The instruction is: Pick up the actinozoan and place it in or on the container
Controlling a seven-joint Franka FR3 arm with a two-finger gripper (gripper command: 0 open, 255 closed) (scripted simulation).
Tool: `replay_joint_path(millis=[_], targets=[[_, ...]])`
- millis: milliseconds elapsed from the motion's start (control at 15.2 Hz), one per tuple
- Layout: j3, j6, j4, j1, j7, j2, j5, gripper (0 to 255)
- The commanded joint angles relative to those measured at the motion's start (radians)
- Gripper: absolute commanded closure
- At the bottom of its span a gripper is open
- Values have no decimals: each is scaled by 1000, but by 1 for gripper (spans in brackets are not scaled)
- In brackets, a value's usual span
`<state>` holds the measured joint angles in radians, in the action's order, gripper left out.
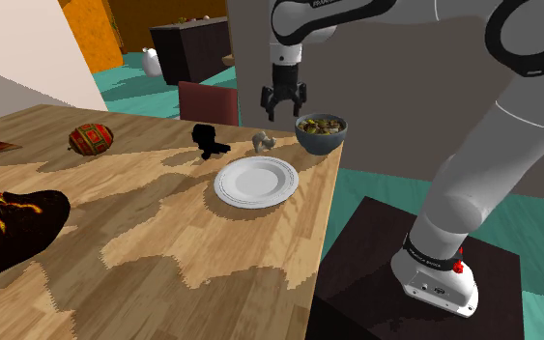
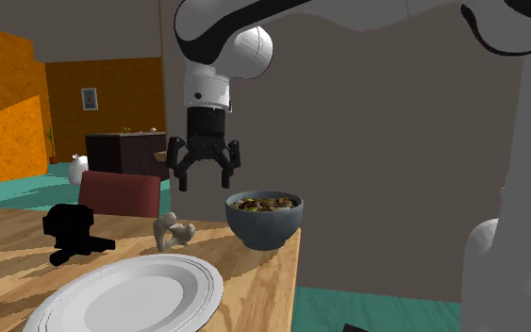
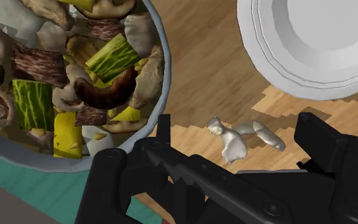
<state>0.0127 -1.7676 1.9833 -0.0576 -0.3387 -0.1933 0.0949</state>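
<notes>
Actinozoan [image 1: 263,142]: small beige lump on the table [image 1: 163,232], between the plate [image 1: 229,188] and the food bowl [image 1: 320,142], seemingly touching neither.
Gripper [image 1: 284,108]: hovers above it, fingers apart, empty.

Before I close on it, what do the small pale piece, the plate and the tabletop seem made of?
The small pale piece: matte off-white, lumpy, no grain or gloss; could be stone, coral or plaster, can't tell. The plate: smooth plain white with soft ringed shading, probably glazed ceramic, possibly plastic. The tabletop: wood, with visible streaked brown grain, matte finish.
</notes>
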Motion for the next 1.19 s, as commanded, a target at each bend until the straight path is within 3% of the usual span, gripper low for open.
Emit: replay_joint_path(millis=[0, 462, 924, 1122], targets=[[-4, -7, -79, -4, -35, 96, 23, 0], [-20, 22, -357, -23, -140, 371, 100, 0], [-13, -78, -260, -13, -135, 374, 105, 0], [-13, -78, -260, -13, -135, 374, 105, 0]])
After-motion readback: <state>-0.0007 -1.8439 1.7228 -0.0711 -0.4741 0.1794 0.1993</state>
